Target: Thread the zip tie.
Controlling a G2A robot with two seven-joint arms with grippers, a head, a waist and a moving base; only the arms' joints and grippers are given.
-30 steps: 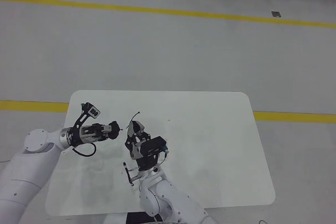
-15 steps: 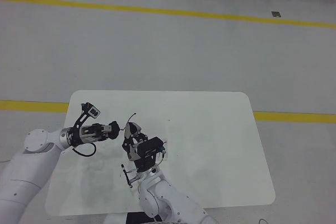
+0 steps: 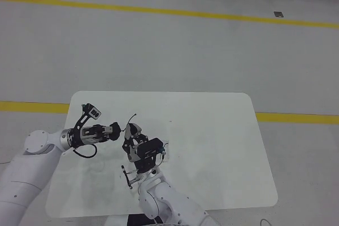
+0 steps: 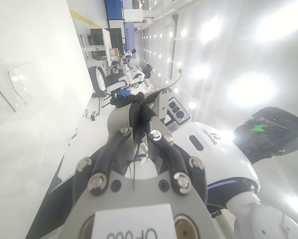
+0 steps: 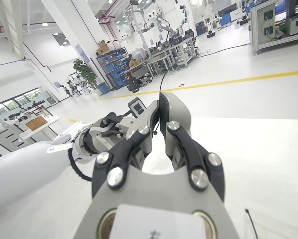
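— So, who holds what?
— The right hand (image 5: 160,111) is clenched on the zip tie (image 5: 161,83), whose strap rises free above it. The left hand (image 4: 139,105) pinches another tie, tip to tip with the right, above the left part of the bench (image 3: 214,141).

Zip tie (image 5: 161,85) black plastic; table (image 3: 214,124) smooth white; fingers (image 5: 163,111) ribbed black pads
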